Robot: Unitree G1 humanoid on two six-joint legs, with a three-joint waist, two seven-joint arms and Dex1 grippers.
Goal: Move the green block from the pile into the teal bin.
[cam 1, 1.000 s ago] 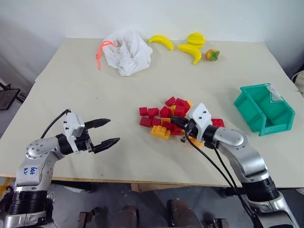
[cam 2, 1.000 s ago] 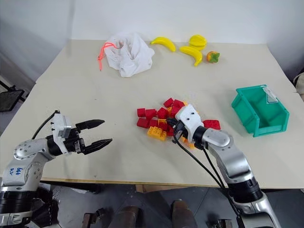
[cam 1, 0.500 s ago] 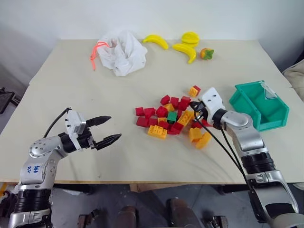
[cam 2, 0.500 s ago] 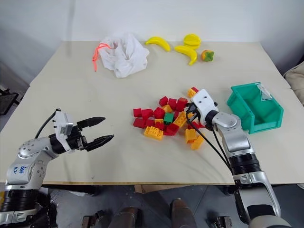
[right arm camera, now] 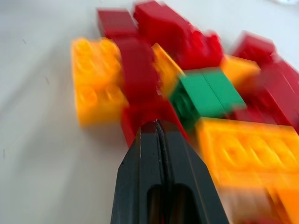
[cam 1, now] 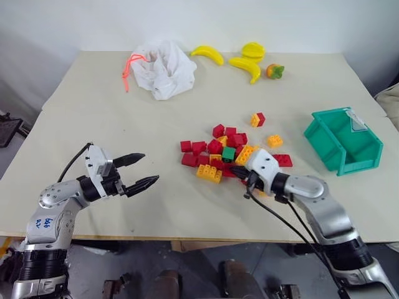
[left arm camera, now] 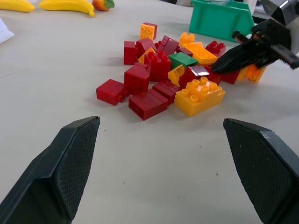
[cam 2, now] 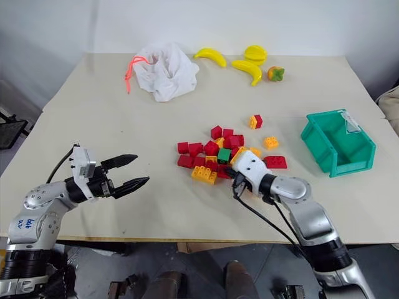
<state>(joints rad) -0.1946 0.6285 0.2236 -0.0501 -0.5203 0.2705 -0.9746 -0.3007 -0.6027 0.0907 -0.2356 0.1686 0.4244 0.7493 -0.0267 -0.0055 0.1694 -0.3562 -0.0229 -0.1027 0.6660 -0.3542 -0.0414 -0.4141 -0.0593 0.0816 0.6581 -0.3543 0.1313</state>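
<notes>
The green block (cam 1: 229, 154) lies in the middle of the pile (cam 1: 215, 157) of red and yellow-orange bricks at the table's centre. It also shows in the right wrist view as the green block (right arm camera: 205, 95), just beyond my fingertips. My right gripper (cam 1: 238, 172) is shut and empty. It points left at the pile's near right edge, its tip against a red brick a little short of the green one. At the near left my left gripper (cam 1: 148, 168) stands open, well apart from the pile. The teal bin (cam 1: 343, 140) sits at the right, open side toward me.
A white bag (cam 1: 163, 67) with an orange cord lies at the back. Yellow toy fruit (cam 1: 249, 65) and a small orange fruit (cam 1: 274, 70) sit behind the pile. Stray bricks (cam 1: 257, 119) lie between pile and bin. The table's near edge runs just below both grippers.
My right gripper swung right toward the bin, then came back to the pile's near right edge. Bricks got scattered rightward and the green block now lies uncovered. The left gripper stayed put.
</notes>
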